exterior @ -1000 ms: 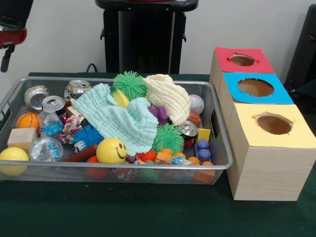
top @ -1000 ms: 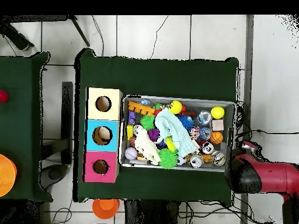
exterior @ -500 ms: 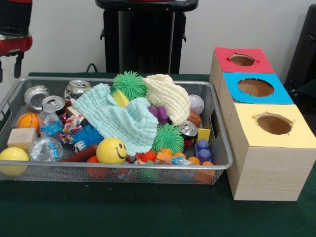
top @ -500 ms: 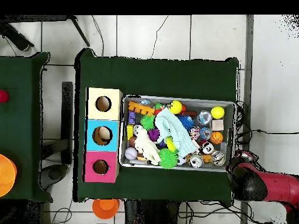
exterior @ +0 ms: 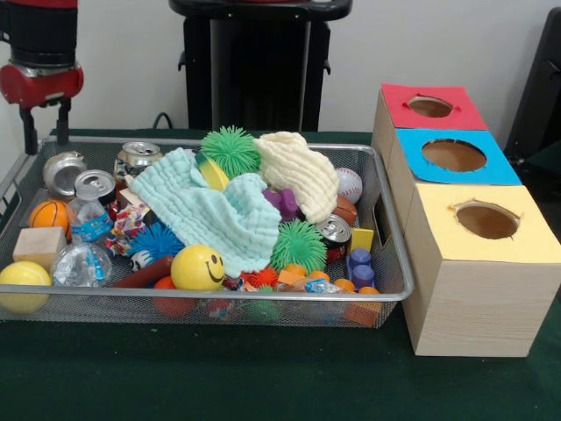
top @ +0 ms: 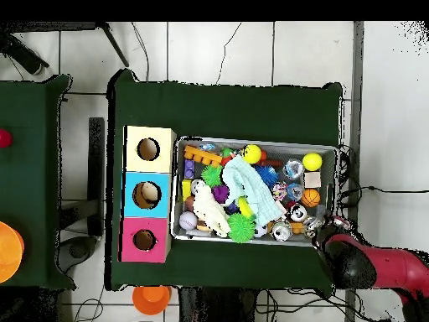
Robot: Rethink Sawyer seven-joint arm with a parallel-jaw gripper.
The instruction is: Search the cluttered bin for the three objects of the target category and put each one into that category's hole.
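A wire mesh bin (exterior: 219, 296) holds a heap of toys. Several drink cans lie in it, with one silver can (exterior: 63, 171) at the far left corner, two others (exterior: 140, 156) (exterior: 95, 186) close by and another can (exterior: 333, 230) on the right. A teal cloth (exterior: 210, 215) and a cream cloth (exterior: 298, 171) cover the middle. There are also a smiley ball (exterior: 197, 267), a basketball (exterior: 50, 215) and a baseball (exterior: 349, 184). My gripper (exterior: 46, 132) hangs open and empty above the bin's far left corner, just over the silver can. From overhead the gripper (top: 325, 228) is at the corner of the bin (top: 251, 142).
Right of the bin stand three wooden boxes, each with a hole in its top: red (exterior: 429, 106), blue (exterior: 453, 155) and yellow (exterior: 486, 221). Green spiky balls (exterior: 231, 149) (exterior: 298, 244), a wooden block (exterior: 39, 244) and a yellow ball (exterior: 22, 279) crowd the bin.
My gripper has come in from the left edge, moving rightward and lower, and now hangs over the bin's far left corner. The objects in the bin have not moved.
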